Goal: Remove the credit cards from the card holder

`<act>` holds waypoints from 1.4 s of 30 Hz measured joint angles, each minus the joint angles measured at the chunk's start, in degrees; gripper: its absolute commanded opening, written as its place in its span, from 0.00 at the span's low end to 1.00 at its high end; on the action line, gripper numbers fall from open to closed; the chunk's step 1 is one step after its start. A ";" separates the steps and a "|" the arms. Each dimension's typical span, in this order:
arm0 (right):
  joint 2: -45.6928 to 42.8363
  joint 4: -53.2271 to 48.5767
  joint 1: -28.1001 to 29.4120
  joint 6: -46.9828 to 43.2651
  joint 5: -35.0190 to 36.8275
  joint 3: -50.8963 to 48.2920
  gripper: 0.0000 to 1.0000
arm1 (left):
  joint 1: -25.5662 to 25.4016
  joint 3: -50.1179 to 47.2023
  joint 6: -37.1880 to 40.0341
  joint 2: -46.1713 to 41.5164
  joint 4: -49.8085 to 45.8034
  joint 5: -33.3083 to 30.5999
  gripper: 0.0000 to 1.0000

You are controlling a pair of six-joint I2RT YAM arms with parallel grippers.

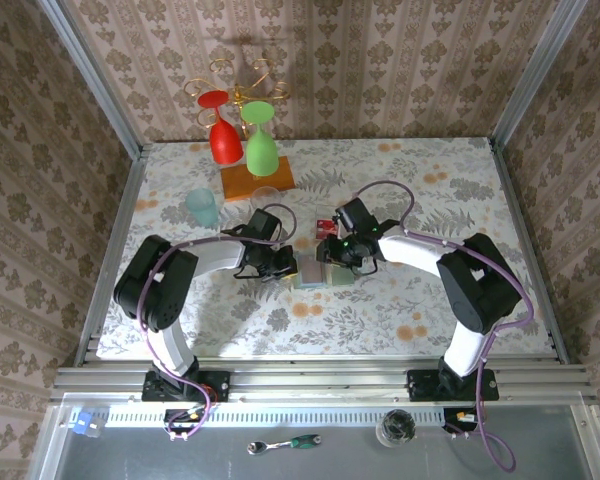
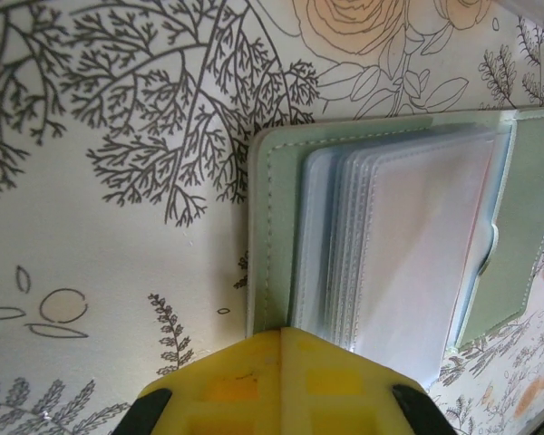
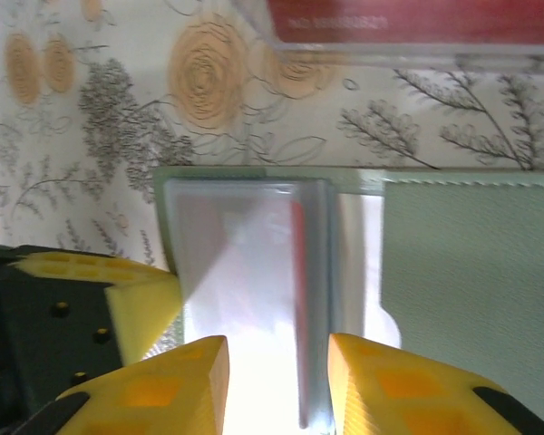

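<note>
The pale green card holder (image 1: 318, 276) lies open on the table between both arms. In the left wrist view its cover (image 2: 274, 227) carries a stack of clear sleeves (image 2: 417, 245). My left gripper (image 2: 281, 333) is shut, its tips at the cover's near edge. My right gripper (image 3: 277, 381) is open above the sleeves; the thin edge of a red card (image 3: 297, 263) shows between its fingers. Another red card (image 3: 408, 20) lies on the table beyond the holder, also seen from above (image 1: 326, 225). From above, the left gripper (image 1: 286, 265) and right gripper (image 1: 334, 256) flank the holder.
At the back left a wooden-based rack (image 1: 256, 180) holds a red glass (image 1: 223, 135) and a green glass (image 1: 261, 140) upside down. A teal cup (image 1: 202, 208) and a clear glass (image 1: 267, 198) stand near it. The left gripper's yellow finger (image 3: 140, 299) sits beside the right gripper.
</note>
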 measured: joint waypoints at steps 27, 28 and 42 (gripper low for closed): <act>-1.51 -5.01 2.25 0.02 0.57 -4.61 0.36 | -1.03 -0.85 0.48 -0.81 -1.75 1.60 0.00; -1.55 -5.25 2.29 0.04 0.57 -4.46 0.36 | -1.03 -0.85 0.48 -0.81 -1.73 1.60 0.00; -1.49 -1.22 2.64 5.42 -7.21 -2.14 0.38 | -1.01 -2.12 0.42 -1.42 -0.39 1.68 0.00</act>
